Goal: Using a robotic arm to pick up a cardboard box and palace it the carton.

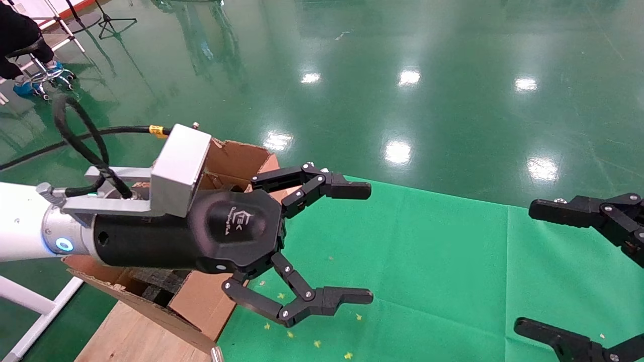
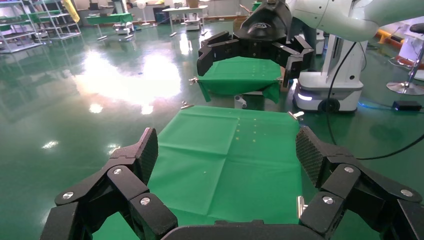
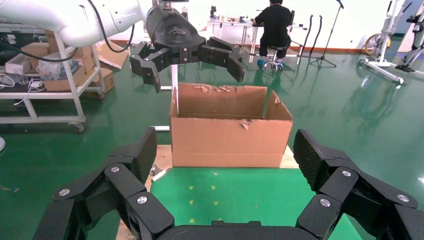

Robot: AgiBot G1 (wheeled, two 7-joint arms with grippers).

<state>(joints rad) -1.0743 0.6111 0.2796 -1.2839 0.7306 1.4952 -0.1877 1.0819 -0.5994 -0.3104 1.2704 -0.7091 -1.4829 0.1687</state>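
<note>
1. The carton (image 3: 230, 127), brown corrugated with ragged, torn flaps, stood open-topped at the left end of the green-covered bench (image 1: 427, 261), its long side facing the right gripper.
2. The left gripper (image 1: 359, 244) hung above the carton's near-right edge, fingers spread wide and holding nothing.
3. The right gripper (image 1: 578, 271) waited at the right, also wide.

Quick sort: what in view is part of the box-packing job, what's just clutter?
Job: left hand, open, empty, above the carton; green cloth. No small box in sight.
Clutter: right hand, open, idle; wheeled shelf; seated person; stool.
</note>
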